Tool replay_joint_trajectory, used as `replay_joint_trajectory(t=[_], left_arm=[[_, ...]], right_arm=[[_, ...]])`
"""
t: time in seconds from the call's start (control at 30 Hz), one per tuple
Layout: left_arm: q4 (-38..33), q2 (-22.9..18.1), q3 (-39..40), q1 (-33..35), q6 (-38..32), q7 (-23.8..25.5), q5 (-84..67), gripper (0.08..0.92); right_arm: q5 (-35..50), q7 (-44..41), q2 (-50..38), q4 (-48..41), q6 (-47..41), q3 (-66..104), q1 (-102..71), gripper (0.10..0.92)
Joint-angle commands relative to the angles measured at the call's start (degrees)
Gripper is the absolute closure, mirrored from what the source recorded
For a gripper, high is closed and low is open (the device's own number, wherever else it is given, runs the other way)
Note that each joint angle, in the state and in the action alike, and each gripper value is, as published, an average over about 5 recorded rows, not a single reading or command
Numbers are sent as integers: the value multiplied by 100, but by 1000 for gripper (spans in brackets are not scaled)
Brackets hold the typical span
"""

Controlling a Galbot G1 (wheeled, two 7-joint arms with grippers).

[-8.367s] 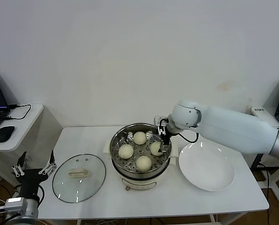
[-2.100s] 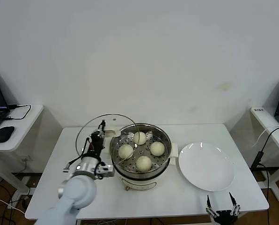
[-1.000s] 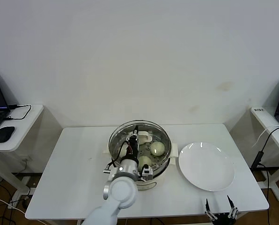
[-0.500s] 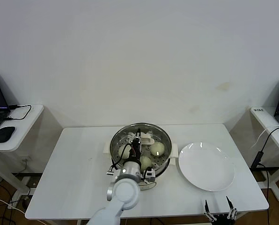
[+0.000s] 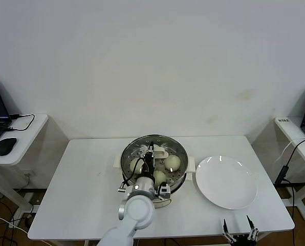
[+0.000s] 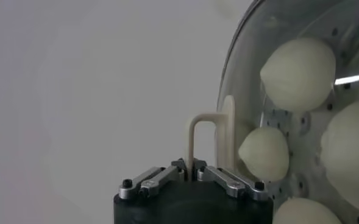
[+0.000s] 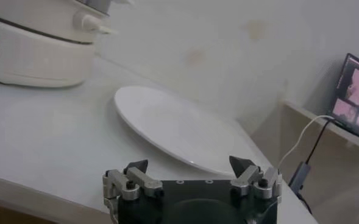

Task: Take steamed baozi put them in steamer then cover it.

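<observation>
The steamer (image 5: 182, 172) stands mid-table on its cream-white base (image 7: 33, 49). The clear glass cover (image 5: 167, 144) lies over its steel basket. Through the glass I see several cream-white steamed baozi (image 5: 172, 162) on the perforated floor, also in the left wrist view (image 6: 298, 66). My left gripper (image 5: 150, 157) reaches in from the near side, shut on the cover's cream-white handle (image 6: 206, 131), with the handle's thin bar pinched between the fingertips (image 6: 191, 165). My right gripper (image 5: 238, 237) hangs open and holds nothing at the table's near right edge (image 7: 188, 165).
A flat white plate (image 5: 225, 182) lies right of the steamer, seen close up from the right wrist (image 7: 179, 128). The white table (image 5: 81, 179) stretches to the left. A side desk with a mouse (image 5: 3, 146) stands far left, another desk far right.
The cover, held by my left gripper, has been lifted off the table and carried right until it sits squarely over the steamer. The right gripper has moved from the steamer down to the table's near right edge.
</observation>
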Motion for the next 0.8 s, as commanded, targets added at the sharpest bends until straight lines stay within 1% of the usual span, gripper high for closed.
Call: replay_joint_trajectory(t=[0.03,0.2,0.3,0.4,0.57,0.7,0.8], left_arm=[[-204,15,7,89,15,-20,-84,822],[-613,158,5,294,13,-138,-380,686],[-960,389,-12,557,-31,-361,-794,599],[-1356,699,-176,934,-229,-785,-1402,512],[-2121,1206,-745,1755,-877,-1632,-2945,365],[-2640,1567,-1204,2556,-1369,-2237,-4801,253],[-2666,1601,-1808,3105,-2163,-2916,-6490,195]], right_arm=[[-5,-3,1,-10,-1,-13,7,203],[-10,-6,1,-20,-8,-36,11,203],[-11,-8,0,-29,-4,-37,7,203],[-15,-8,1,-31,1,-39,-2,203],[-1,-11,2,-26,6,-21,-22,203],[71,-21,1,-13,31,-16,-43,203],[215,-34,-4,43,65,-29,-64,203]])
